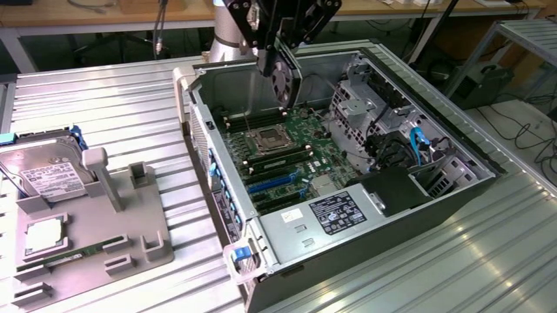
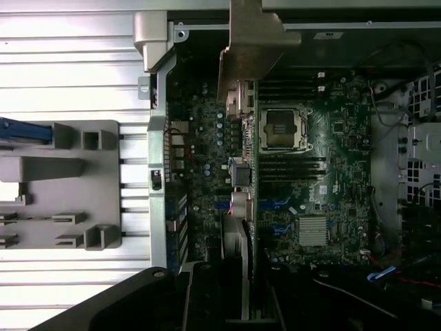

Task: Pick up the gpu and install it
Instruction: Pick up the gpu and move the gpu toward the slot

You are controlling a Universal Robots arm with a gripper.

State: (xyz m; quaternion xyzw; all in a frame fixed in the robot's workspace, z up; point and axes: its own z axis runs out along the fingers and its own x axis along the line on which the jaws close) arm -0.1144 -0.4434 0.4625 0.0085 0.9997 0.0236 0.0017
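In the exterior view the black open-sided computer case (image 1: pixel 198 130) lies with its side panel off, so the green motherboard (image 1: pixel 301 140) is reachable from straight above. The gripper (image 1: pixel 278 60), closed on the thin green gpu (image 1: pixel 280 81), occupies the room at the board's 12 o'clock. A silver perforated drive cage (image 1: pixel 357 98) walls off 2 o'clock, loose blue cables (image 1: pixel 416 147) hang at 3 o'clock, and a grey labelled power supply box (image 1: pixel 327 218) blocks 6 o'clock. Outside the case, the ribbed silver table (image 1: pixel 104 98) lies bare at 10 o'clock. Upright posts of a grey plastic holder tray (image 1: pixel 96 176) stand at 8 o'clock.
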